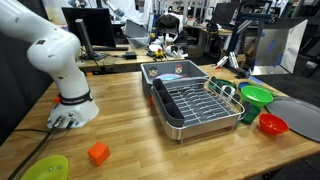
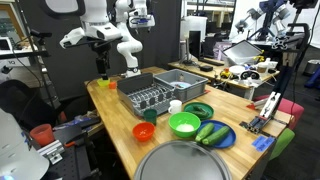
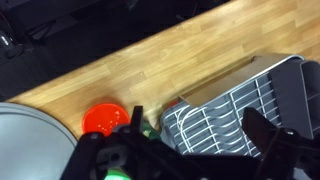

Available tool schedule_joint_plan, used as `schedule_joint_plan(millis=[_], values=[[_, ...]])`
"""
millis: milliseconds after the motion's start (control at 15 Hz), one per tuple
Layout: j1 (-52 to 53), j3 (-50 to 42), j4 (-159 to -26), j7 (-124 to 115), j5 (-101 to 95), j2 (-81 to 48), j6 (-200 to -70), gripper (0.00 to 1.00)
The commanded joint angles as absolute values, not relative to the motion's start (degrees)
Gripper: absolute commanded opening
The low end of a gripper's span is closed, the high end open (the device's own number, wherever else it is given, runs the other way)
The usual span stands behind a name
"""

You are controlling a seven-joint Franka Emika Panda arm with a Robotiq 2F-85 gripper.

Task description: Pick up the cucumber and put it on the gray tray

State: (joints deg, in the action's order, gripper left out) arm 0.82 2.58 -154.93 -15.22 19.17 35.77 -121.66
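1. Wooden tabletop (image 2: pixel 115 105) carries the cucumber (image 2: pixel 205 132) on a blue plate (image 2: pixel 231 140), just beside the gray tray (image 2: pixel 185 162)
2. Hand (image 3: pixel 190 125) hangs released, well apart from it
3. Line the fingers across its slim width, clench mid-length

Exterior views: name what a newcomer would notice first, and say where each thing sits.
The steel tub with its wire dish rack dominates the middle of the wooden table. Beside it, bright colours pull the eye: a green bowl and a red bowl, next to the gray tray at the table's end. The white robot arm stands at the opposite end.
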Motion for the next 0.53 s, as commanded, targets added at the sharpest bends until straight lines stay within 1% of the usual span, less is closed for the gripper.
schedule_joint_plan(millis=[0, 200, 267, 467], values=[[-2.8, 1.0, -151.2, -16.9, 17.7, 33.0, -122.1, 1.0], [-5.1, -0.9, -147.7, -17.4, 17.5, 30.7, -123.6, 1.0], [-4.2, -0.7, -149.9, -16.2, 17.8, 33.6, -123.2, 1.0], [-4.8, -1.3, -148.2, -16.3, 17.8, 31.5, -123.4, 1.0]])
